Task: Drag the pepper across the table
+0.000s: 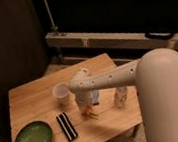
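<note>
The small orange-red pepper (91, 111) lies on the light wooden table (34, 99) near its middle, a little toward the front. My gripper (87, 108) hangs from the white arm and points down right at the pepper, touching or covering its upper end. The arm reaches in from the right and hides part of the tabletop behind it.
A white cup (60, 92) stands just left of the gripper. A black flat bar (67, 126) lies in front of it, and a green plate (33, 141) sits at the front left. A small white bottle (120, 96) and a pale blue piece (94, 96) stand right of the gripper.
</note>
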### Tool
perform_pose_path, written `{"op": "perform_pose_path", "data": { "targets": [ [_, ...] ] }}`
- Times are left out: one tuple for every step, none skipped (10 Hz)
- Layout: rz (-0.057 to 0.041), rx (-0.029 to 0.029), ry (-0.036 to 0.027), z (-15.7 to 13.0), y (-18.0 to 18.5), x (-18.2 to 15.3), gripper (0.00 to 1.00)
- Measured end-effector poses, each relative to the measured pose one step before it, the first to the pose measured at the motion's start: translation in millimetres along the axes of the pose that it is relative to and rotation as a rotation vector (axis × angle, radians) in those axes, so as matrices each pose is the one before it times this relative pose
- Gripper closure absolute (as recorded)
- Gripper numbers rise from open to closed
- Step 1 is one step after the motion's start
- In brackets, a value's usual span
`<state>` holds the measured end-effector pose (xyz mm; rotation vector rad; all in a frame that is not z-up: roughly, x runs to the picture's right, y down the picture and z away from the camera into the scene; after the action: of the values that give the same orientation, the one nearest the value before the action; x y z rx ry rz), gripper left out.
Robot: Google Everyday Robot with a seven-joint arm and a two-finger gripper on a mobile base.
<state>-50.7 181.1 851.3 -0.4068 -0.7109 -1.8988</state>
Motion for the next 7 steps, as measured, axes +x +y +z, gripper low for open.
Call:
{"op": "perform_pose_path", "data": {
  "targets": [
    [-0.00219, -0.00147, 0.00207, -0.57, -0.5, 4.03, 0.66],
    [-0.00303, -0.00425, -0.00035, 0.14, 0.16, 4.39, 0.66],
    [-0.00338, -0.00421, -0.0022, 0.93, -0.68, 4.77, 0.66],
    [-0.00414, -0.00335, -0.00455, 2.6, -1.16, 5.25, 0.66],
    [-0.00253, -0.00145, -0.00126, 0.94, -0.44, 3.28, 0.66],
    [-0.00175, -0.00312, -0.00025, 0.84, 0.39, 3.31, 0.66],
    [-0.00071, -0.00235, 0.0051, -0.84, 0.74, 5.83, 0.66]
  ]
}}
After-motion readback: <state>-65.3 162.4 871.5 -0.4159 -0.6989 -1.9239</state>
